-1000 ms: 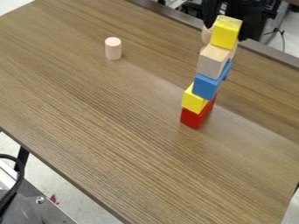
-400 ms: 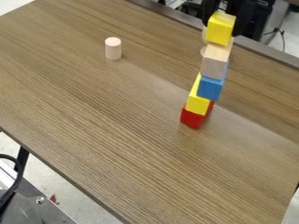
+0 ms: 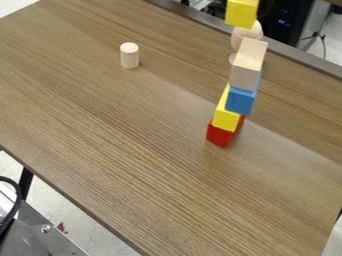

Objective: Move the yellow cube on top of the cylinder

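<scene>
Yellow cube: up at the top edge of the view, above the stack, a gap showing between it and the uppermost block.
Gripper: clamped on the yellow cube.
Cylinder: pale wood, upright on the table, well apart from the stack, over to its left in the view.
Stack: red block lowest, then a yellow block, a blue block and a pale wooden block uppermost; they don't line up neatly.
Behind the stack: a rounded wooden piece, partly hidden, what exactly I can't say.
Table: brown, wood-grained top.
Beyond the far edge: a black case with small blue lights.
Lower left corner: a black cable beside a grey metal plate.
</scene>
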